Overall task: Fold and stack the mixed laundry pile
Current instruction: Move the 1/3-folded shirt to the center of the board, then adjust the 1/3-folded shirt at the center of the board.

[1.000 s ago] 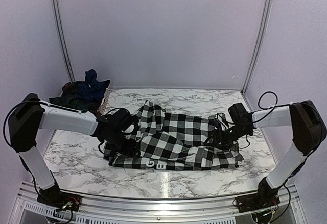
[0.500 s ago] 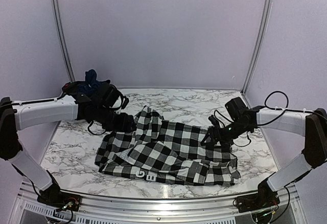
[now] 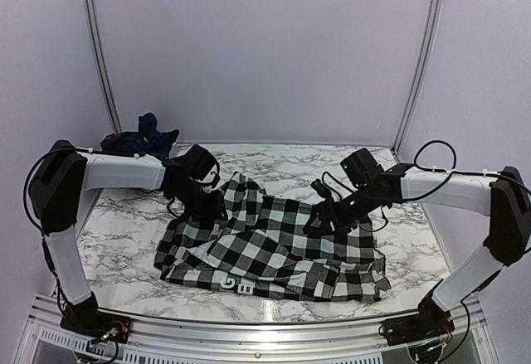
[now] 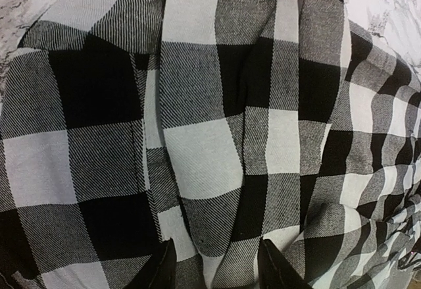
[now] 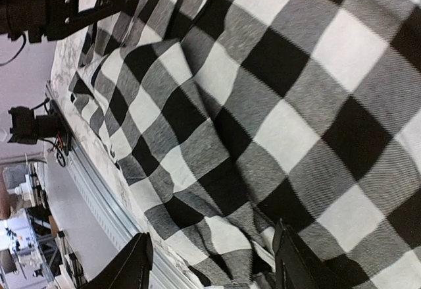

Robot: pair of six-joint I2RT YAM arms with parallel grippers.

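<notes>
Here, a black-and-white check shirt [image 3: 274, 244] lies rumpled across the middle of the marble table [image 3: 124, 244], w/ folds running thru it. The left gripper [image 3: 211, 206] sits at the shirt's far-left edge, its 2 fingers [image 4: 161, 269] apart w/ a raised fold of cloth between them. The right gripper [image 3: 319, 219] is over the shirt's far-right part, spread wide & gripping nothing. In the far-left corner, well apart from the shirt, a navy T-shirt [image 3: 149, 128] is bunched beside a dark garment [image 3: 114, 142].

The black-and-white check shirt [image 3: 274, 244] had small white marks [image 3: 238, 283] near its front edge; they looked like letters, maybe a G and a B; too small to be sure.
</notes>
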